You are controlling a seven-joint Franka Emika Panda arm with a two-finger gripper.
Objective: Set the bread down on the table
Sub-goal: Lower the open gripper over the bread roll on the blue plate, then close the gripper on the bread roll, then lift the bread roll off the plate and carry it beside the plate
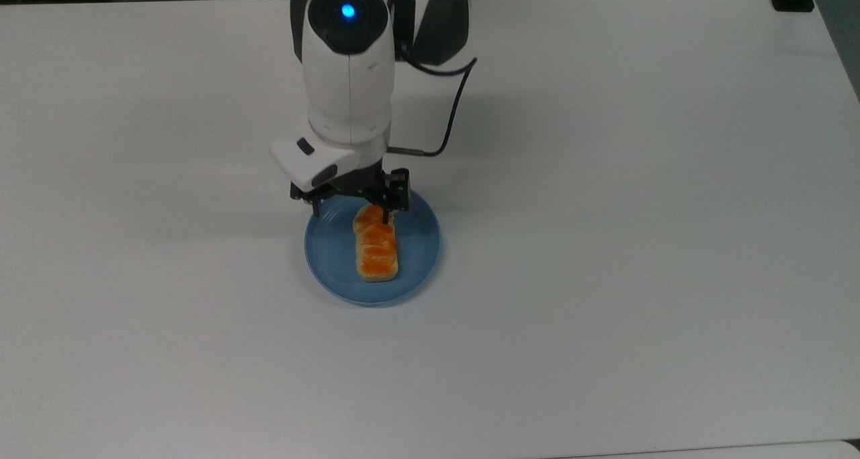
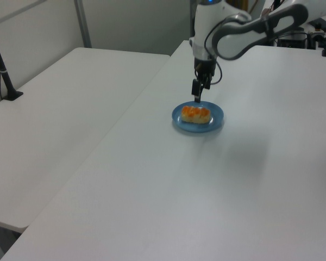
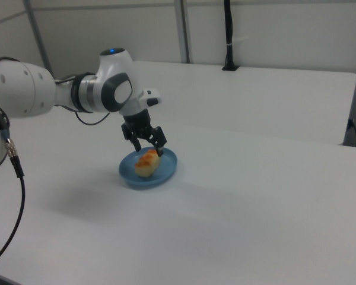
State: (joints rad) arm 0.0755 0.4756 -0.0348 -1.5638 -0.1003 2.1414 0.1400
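The bread (image 1: 375, 242) is lying lengthwise on the blue plate (image 1: 332, 247) near the middle of the white tabletop (image 1: 638, 244), so nothing of the move is done yet. The tool (image 1: 351, 212) is hovering over the loaf's far end, empty, its jaws spread wide. Grasping, lifting and setting the bread on the bare tabletop are all remaining.

The bread (image 1: 376, 244) lies on a plate (image 1: 332, 251) near the middle of the table (image 1: 638, 244). The gripper (image 1: 351, 210) hangs over the plate's far edge in the top view, its fingers apart above the bread's far end.
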